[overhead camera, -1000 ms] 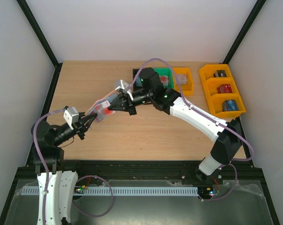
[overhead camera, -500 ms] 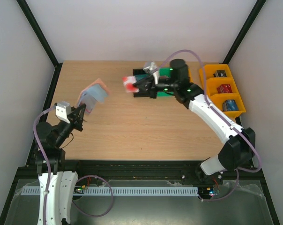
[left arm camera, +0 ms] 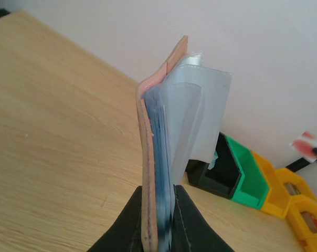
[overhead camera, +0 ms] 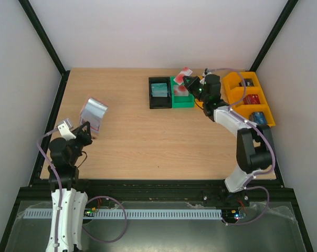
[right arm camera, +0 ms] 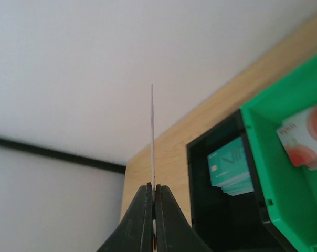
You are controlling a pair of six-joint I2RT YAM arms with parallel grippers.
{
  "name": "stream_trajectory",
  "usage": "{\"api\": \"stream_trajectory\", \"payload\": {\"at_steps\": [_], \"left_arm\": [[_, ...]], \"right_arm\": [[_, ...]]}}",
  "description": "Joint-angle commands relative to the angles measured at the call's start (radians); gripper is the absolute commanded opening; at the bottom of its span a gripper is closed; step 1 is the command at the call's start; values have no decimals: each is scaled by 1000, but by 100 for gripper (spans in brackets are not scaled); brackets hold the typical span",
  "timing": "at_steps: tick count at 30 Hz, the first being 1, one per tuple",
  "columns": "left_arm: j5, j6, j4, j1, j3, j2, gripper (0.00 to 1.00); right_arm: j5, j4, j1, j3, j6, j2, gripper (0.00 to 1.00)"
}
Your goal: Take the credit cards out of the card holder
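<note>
Right gripper clamping thin red-and-white plastic card near green plastic bin; release into bin probably coming next. Left gripper, well apart from bin, pinching pinkish-tan leather card holder.

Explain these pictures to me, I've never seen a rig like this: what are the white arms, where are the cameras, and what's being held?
Two white robot arms are bolted at the near edge of a wooden table. One picture looks down from above. The other two come from a small camera on each wrist. The left gripper is shut on the card holder, a pinkish wallet with clear sleeves, held up off the table. The right gripper pinches a red and white credit card, seen edge-on in its own camera. A teal card lies in the black bin, and a second card lies in the green bin. The yellow bins hold small blocks.
</note>
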Motion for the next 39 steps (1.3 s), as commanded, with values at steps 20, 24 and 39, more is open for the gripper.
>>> {"api": "stream_trajectory", "payload": {"at_steps": [20,24,39], "left_arm": [[-80,-164,169,26,-157,-229,2],[-89,-164,167,27,-158,-236,2],[-87,-169,175,32,-166,-236,2]], "right_arm": [[477,-7,89,230,665,447,2],[518,-63,95,248,702,475,2],[657,-119,97,322,723,546,2]]}}
